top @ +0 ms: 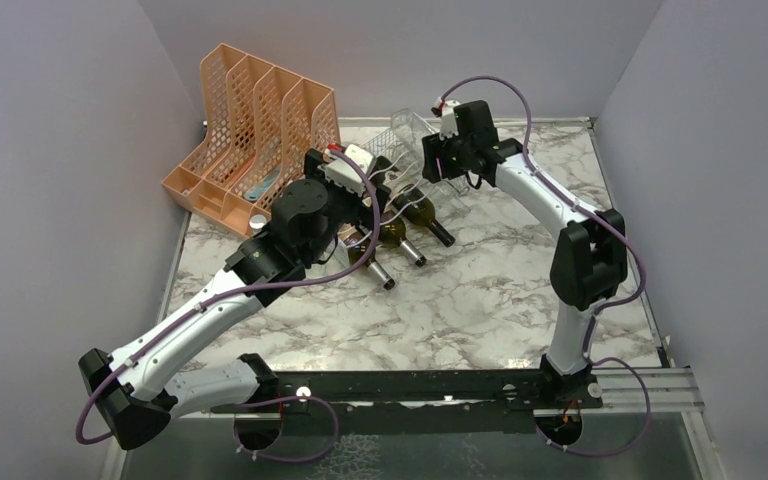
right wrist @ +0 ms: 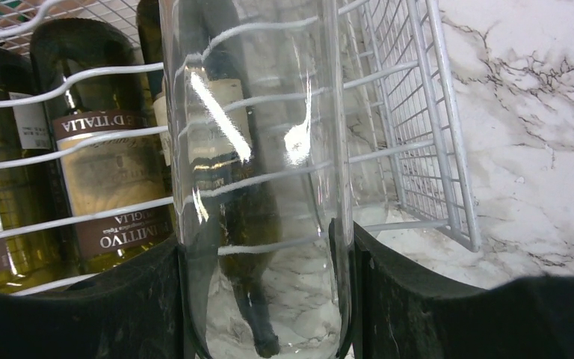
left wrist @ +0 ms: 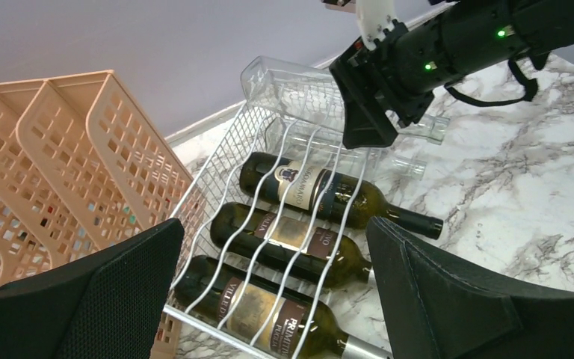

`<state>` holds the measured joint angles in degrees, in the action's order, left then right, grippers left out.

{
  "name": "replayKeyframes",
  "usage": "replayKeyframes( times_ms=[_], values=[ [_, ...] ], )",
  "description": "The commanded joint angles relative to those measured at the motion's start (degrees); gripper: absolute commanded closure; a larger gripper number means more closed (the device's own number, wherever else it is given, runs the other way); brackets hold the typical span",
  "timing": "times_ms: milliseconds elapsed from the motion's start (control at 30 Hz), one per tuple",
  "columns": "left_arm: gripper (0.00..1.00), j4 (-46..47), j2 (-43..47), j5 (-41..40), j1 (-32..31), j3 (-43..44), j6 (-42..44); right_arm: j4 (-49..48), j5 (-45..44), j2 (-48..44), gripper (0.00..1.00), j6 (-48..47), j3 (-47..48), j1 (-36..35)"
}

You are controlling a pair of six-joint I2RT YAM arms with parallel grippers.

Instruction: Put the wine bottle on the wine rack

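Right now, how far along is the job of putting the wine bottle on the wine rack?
Done: three dark bottles already lie in the white wire rack. In hand: the right claw is clamped on a clear bottle, held over the rack beside them. Left: lowering it into a free cradle and letting go. The left claw is open and holds nothing.

From above, the left arm [top: 305,210] covers the 9 o'clock side of the wine rack [top: 392,158] and most of the dark bottles [top: 418,210]; their necks and shoulders show, pointing toward 5 o'clock. In the right wrist view the clear wine bottle [right wrist: 261,149] runs off the 12 and 6 o'clock edges, hiding its neck and base. What lies in the orange organizer [top: 260,110] is too small to tell.
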<state>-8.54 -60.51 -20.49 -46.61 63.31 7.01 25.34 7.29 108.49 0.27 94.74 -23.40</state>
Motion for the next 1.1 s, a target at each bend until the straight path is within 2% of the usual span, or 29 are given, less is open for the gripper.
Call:
replayKeyframes(
  times_ms=[0,267,467,667,733,867,1067],
  values=[
    [0.01,0.8,1.2,2.4,0.4,-0.2,-2.5,-2.2,-1.2,1.5,0.99,-1.0,4.3,0.4],
    [0.01,2.1,2.4,1.9,0.4,-2.0,-2.0,-0.2,-3.8,3.1,0.99,-3.3,5.5,0.4],
    [0.01,2.1,2.5,2.0,0.4,-2.3,-1.9,0.4,-3.8,4.1,0.89,-6.2,5.2,0.5],
    [0.01,2.4,2.8,2.1,0.4,-2.7,-1.9,2.7,-4.4,5.9,0.86,-7.2,6.4,0.5],
    [0.01,2.6,2.9,2.2,0.4,-3.0,-1.9,2.7,-4.8,6.2,0.79,-7.2,6.4,0.4],
    [0.01,2.6,2.7,2.7,0.5,-3.1,-1.9,2.7,-5.9,6.4,0.53,-6.7,6.4,0.4],
    [0.01,2.7,2.6,2.7,0.4,-3.2,-1.8,1.7,-6.7,5.7,0.34,-7.9,6.2,0.4]
  ],
)
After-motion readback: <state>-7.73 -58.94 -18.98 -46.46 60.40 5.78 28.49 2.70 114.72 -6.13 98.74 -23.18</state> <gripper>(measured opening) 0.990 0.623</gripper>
